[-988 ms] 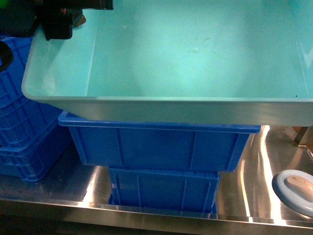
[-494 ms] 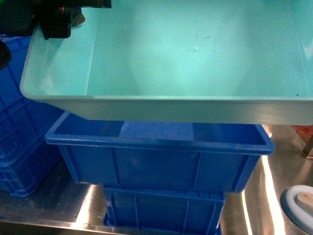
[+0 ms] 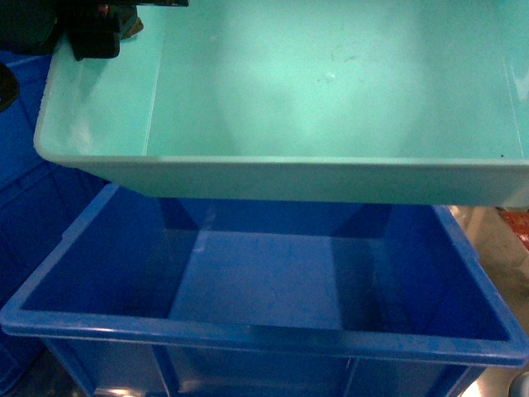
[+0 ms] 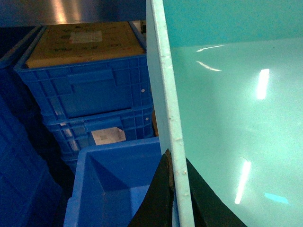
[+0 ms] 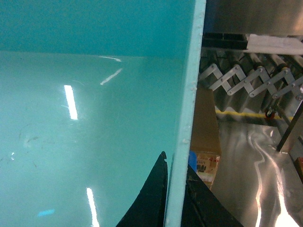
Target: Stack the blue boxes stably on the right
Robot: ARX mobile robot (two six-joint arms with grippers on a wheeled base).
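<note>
Head view: the dark-blue crate (image 3: 264, 331) now looms larger beneath the turquoise tub (image 3: 314, 91), pinched at both walls by left tool (image 4: 173, 189) and right tool (image 5: 175, 194); lowering seems near.

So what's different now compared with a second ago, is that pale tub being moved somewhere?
The view has closed in on the dark-blue ribbed crate: a second ago its side wall showed, now you look down into it. The light turquoise plastic tub hangs above it, about where it was in the picture. The left pincer and right pincer stay clamped on the tub's side rims. Nothing was let go.
</note>
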